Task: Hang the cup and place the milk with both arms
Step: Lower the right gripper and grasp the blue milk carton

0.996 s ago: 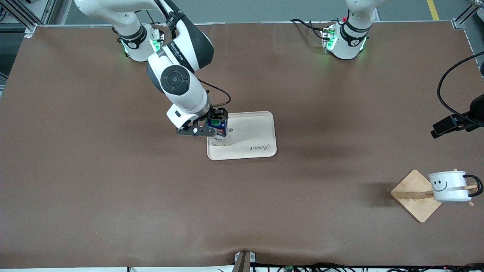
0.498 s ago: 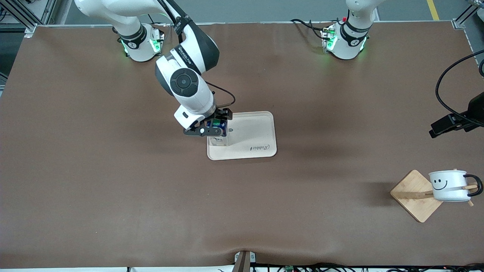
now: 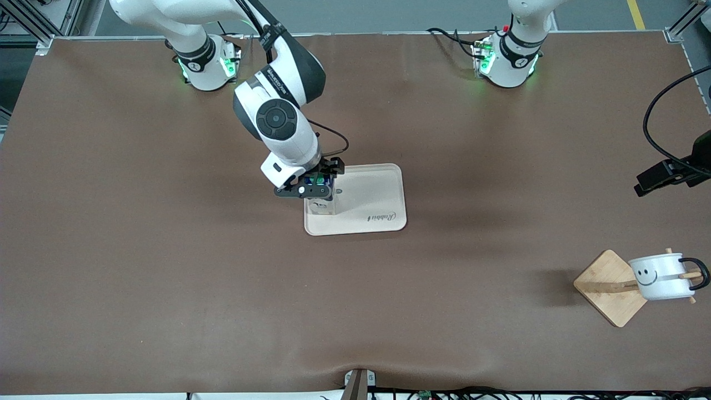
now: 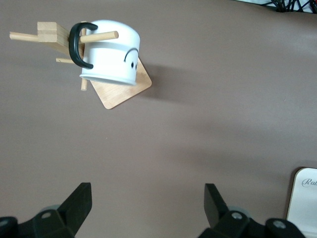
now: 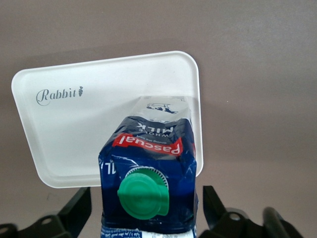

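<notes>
Milk fills tray corner under right tool; rest of tray open.

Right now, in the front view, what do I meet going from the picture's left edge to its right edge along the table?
right gripper over the tray's edge, open around the milk → tray → wooden rack → cup hung on its peg → left gripper, open above the table.
</notes>
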Motion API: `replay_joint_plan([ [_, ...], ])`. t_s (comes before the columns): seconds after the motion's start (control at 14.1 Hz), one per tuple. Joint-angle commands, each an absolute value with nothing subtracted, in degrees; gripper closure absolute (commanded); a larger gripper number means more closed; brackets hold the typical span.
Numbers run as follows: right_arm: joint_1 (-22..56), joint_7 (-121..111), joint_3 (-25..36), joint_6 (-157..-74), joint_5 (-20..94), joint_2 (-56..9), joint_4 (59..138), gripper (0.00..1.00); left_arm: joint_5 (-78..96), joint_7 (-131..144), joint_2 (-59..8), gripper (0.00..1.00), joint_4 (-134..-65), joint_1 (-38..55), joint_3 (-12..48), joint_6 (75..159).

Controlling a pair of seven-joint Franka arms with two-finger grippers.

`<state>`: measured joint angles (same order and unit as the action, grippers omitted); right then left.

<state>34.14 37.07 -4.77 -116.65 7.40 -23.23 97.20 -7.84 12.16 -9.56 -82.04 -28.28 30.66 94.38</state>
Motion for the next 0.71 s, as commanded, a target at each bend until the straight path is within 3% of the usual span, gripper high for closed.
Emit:
replay_joint_plan([
  [0.0,34.9,36.9,-4.3,-118.0,6.2,-23.3,97.8,0.14,-8.5,11.1,-7.1,0.0,-82.2,-28.7,30.9,93.3],
  [0.21,35.2,36.7,-4.3,-119.1,4.3,-24.0,97.8,0.24,-8.3,10.0,-6.2,0.0,-83.0,-24.5,27.6,93.8],
  [0.36,35.1,36.7,-4.3,-118.7,3.7,-23.9,98.0,0.73,-8.1,7.9,-3.8,0.0,-85.5,-18.1,20.9,93.9],
  [0.43,35.1,36.7,-4.3,-118.3,3.7,-23.9,98.0,0.87,-7.7,7.7,-2.8,0.0,-86.8,-15.3,17.8,93.9],
  [0.64,34.0,40.0,-4.3,-116.2,6.1,-23.8,94.3,1.0,-3.4,7.0,0.0,0.0,-90.2,-5.9,7.4,94.0],
])
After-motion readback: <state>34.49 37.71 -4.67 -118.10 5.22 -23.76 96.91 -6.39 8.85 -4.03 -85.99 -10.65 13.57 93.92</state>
